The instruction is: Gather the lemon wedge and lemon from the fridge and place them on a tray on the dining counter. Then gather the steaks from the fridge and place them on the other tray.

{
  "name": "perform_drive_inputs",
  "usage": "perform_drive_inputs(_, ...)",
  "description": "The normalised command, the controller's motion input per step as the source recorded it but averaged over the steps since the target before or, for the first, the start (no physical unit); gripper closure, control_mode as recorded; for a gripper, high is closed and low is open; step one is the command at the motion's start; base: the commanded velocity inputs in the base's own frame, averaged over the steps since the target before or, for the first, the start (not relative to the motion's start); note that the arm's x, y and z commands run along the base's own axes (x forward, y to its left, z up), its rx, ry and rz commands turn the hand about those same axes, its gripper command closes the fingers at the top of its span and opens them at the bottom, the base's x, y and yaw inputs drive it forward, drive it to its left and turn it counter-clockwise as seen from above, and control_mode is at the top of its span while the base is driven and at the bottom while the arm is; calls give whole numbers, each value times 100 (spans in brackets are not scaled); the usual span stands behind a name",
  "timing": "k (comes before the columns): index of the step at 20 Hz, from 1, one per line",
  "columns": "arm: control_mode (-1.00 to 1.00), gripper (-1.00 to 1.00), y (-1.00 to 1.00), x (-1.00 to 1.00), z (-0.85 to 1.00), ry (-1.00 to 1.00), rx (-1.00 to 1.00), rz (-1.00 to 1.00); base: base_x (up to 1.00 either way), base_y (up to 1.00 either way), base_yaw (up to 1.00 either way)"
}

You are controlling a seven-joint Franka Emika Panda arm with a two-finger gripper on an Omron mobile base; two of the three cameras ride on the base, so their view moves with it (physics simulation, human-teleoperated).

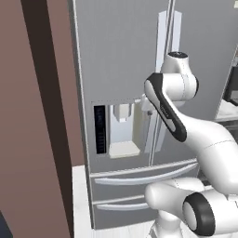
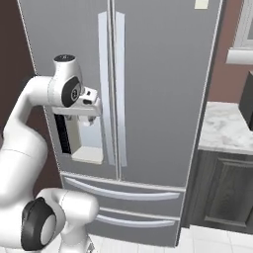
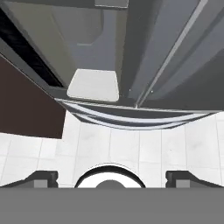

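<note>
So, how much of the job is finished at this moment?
Nothing looks done: both fridge doors are shut. In hand: the open, empty gripper sits beside the left door's handle, near the water dispenser. Left: opening the fridge, then moving lemons and steaks to their trays.

The fridge (image 2: 163, 89) is a tall grey French-door unit, standing upright with both upper doors shut. Two long pale vertical handles (image 2: 111, 84) run side by side along the centre seam, just to the right of the claw (image 3: 111, 177). The left door carries a recessed dispenser (image 1: 122, 130) with a dark vertical strip on its left edge and a pale ledge at its foot; it lies directly ahead of the claw, close but apart. Below the claw, two shut drawers (image 2: 123, 195) stack one over the other, each with a curved horizontal handle.
</note>
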Motion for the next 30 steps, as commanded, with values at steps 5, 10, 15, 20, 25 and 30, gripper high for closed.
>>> perform_drive_inputs(5, 100, -100, 0, 0, 0, 0, 0, 0, -19, -65, -2)
perform_drive_inputs(10, 100, -100, 0, 0, 0, 0, 0, 0, -16, -26, -1)
perform_drive_inputs(15, 100, -100, 0, 0, 0, 0, 0, 0, -24, 14, 0)
perform_drive_inputs(20, 100, -100, 0, 0, 0, 0, 0, 0, -14, 18, -2)
perform_drive_inputs(25, 100, -100, 0, 0, 0, 0, 0, 0, -37, 9, -4)
perform_drive_inputs(30, 100, -100, 0, 0, 0, 0, 0, 0, -13, 29, 0)
